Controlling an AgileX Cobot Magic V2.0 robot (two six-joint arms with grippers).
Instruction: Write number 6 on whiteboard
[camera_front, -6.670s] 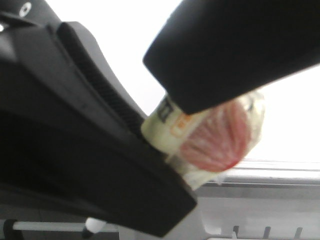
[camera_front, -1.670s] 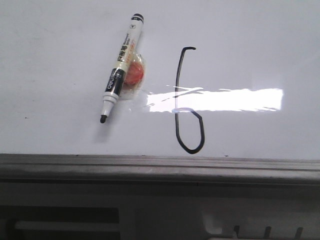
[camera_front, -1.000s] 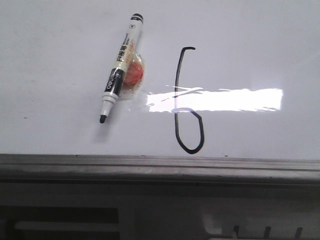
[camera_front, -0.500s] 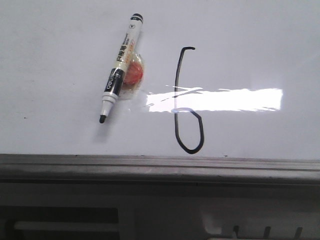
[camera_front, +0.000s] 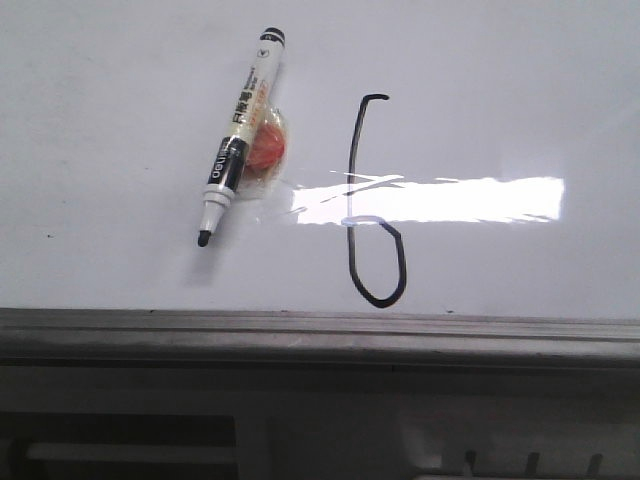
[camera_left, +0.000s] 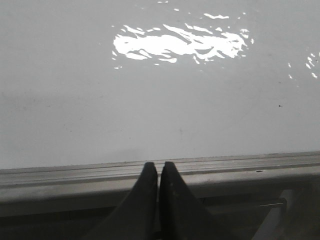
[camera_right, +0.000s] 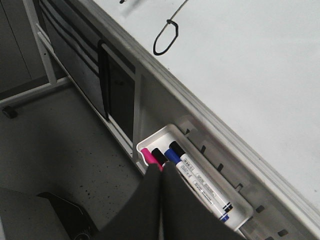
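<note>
The whiteboard (camera_front: 110, 120) fills the front view, glossy white with a bright glare bar and a grey rail (camera_front: 320, 335) along its near edge. The number 6 (camera_front: 377, 262) is drawn in thin black line, with a tall stem, a hooked top and a narrow loop at its base. Its loop also shows in the right wrist view (camera_right: 165, 38). Neither gripper shows in the front view. My left gripper (camera_left: 158, 167) is shut and empty over the rail (camera_left: 225, 167). My right gripper (camera_right: 161, 170) is shut and empty, off the board, above a tray of markers.
A white-and-black marker pen (camera_front: 240, 135) with a red taped lump lies on the board left of the 6, tip toward the rail. A white tray (camera_right: 235, 205) under the board's edge holds several markers (camera_right: 202, 182). Grey floor (camera_right: 55, 145) lies below.
An arm holding the marker close to the camera has left the front view, and the marker now lies on the board. Over the last second nothing has visibly changed.
</note>
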